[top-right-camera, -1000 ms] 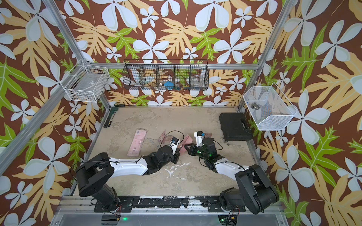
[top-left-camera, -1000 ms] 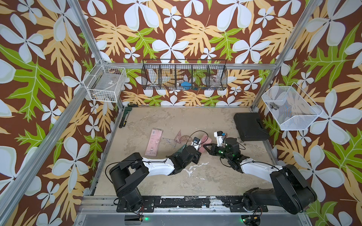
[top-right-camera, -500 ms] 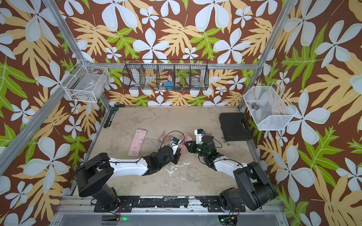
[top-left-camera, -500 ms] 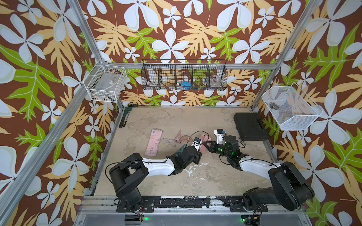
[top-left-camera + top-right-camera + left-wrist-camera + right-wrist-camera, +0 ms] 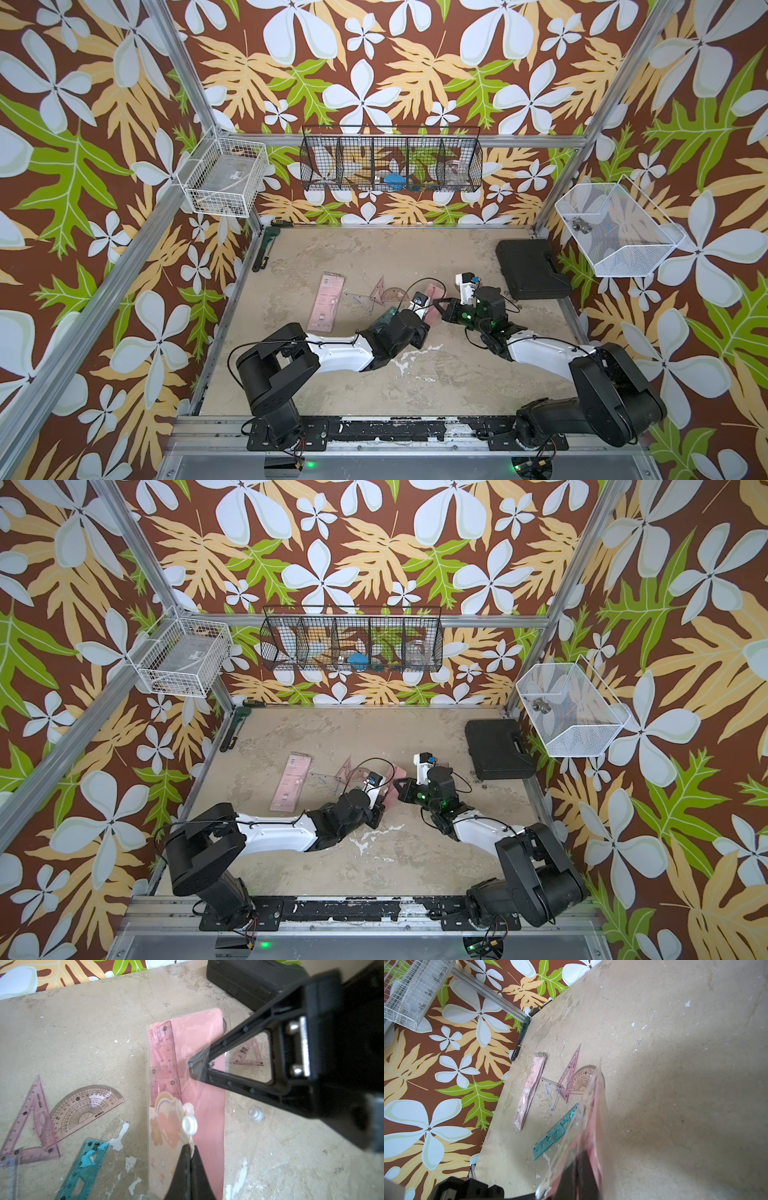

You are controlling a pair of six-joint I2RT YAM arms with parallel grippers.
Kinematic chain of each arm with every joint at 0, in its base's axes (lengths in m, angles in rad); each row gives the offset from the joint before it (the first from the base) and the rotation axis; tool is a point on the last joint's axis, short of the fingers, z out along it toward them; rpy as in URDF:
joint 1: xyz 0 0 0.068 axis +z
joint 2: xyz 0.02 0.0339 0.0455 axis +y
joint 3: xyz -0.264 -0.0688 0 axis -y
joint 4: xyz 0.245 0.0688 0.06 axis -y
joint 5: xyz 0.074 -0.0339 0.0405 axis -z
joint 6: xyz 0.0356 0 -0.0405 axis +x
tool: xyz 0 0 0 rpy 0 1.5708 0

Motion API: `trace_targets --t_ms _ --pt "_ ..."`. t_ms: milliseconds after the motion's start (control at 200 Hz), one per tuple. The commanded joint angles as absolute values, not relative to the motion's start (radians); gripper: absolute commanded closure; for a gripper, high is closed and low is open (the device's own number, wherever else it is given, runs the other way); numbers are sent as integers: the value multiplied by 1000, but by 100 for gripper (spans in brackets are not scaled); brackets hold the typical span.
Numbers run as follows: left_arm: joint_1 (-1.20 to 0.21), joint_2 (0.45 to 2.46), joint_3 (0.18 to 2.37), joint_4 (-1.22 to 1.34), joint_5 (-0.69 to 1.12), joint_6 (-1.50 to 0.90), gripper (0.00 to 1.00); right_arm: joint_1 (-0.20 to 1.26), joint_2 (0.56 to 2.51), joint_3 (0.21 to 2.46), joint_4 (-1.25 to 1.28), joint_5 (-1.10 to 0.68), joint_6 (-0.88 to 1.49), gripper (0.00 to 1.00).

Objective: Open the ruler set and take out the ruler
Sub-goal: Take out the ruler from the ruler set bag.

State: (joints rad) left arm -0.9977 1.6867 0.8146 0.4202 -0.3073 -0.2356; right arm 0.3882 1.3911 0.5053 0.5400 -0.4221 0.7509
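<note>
The ruler set (image 5: 207, 1105) is a pink pouch in clear plastic with a white snap (image 5: 189, 1125), held up off the table between both arms (image 5: 434, 312) (image 5: 392, 796). A pink ruler (image 5: 166, 1057) shows inside it. My left gripper (image 5: 190, 1146) is shut on the pouch's edge just below the snap. Opposite it, my right gripper (image 5: 194, 1066) (image 5: 580, 1159) is shut on the clear flap (image 5: 591, 1115), which lifts up around its fingers. In both top views the two grippers (image 5: 428, 321) (image 5: 441, 309) meet over the pouch.
A second pink pouch (image 5: 327, 301), clear and pink set squares (image 5: 376, 291), a protractor (image 5: 392, 295) and a teal ruler (image 5: 556, 1132) lie left of the pouch. A black case (image 5: 530, 268) sits at the back right. Hand tools (image 5: 264, 249) lie along the left edge.
My right gripper has edged slightly toward the back and closed on the pouch's clear flap. The left gripper keeps its hold and has not moved.
</note>
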Motion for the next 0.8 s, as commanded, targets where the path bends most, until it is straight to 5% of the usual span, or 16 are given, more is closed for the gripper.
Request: trace_targets --t_ms 0,545,796 --pt "-999 1700 843 372 -363 -253 100 389 1361 498 518 -438 738 100" --pt "-998 1756 920 296 -406 -252 100 382 1082 450 297 -465 722 100" --pt "-999 1760 914 290 -413 -256 100 272 945 464 260 -489 749 100"
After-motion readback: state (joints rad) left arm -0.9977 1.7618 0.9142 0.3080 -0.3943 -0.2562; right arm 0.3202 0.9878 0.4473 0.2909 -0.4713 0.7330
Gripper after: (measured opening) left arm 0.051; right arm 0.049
